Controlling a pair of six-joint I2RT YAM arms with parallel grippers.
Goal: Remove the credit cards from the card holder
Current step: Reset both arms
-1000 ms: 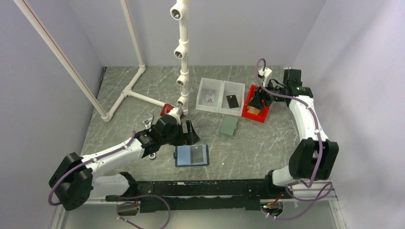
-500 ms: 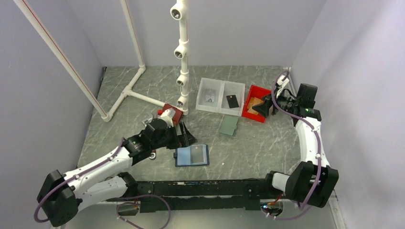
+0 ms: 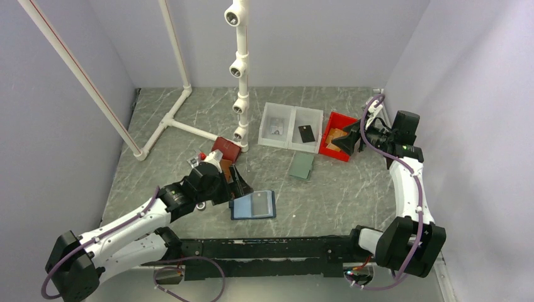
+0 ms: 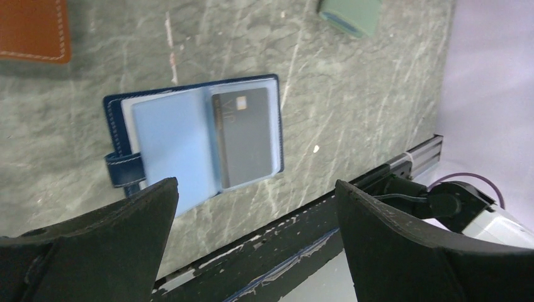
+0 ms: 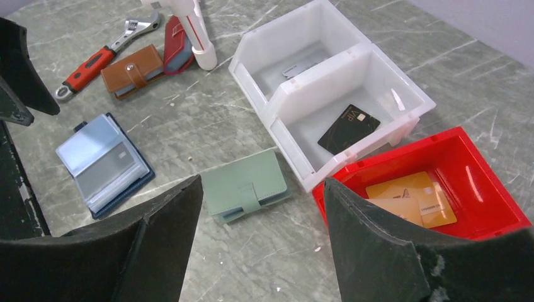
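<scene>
1. Because the card holder [image 4: 195, 141] lies opened flat on the table [image 3: 189, 113], near the middle and close to the arms' bases, its light blue sleeves face up and are easy to reach from above.
2. One grey card [image 4: 244, 138] sits in the right-hand sleeve, so the job looks unfinished.
3. The left claw [image 4: 255, 189] hangs over the holder with its jaws spread as wide as they go and nothing in them. It seems lined up to come down on that card.
4. The right claw [image 5: 263, 189] is at the far right beside the red bin [image 5: 485, 170], with its jaws well apart and empty.
5. Orange cards [image 5: 409, 198] lie in the red bin, which suggests that it is the drop-off spot for that colour.
6. A black card [image 5: 348, 128] rests in the right half of the white bin [image 5: 343, 66] and a pale card [image 3: 275, 130] in its left half, apparently sorted by kind.
7. A closed green wallet [image 3: 301, 166] lies between the holder and the bins, probably no part of this job.
</scene>
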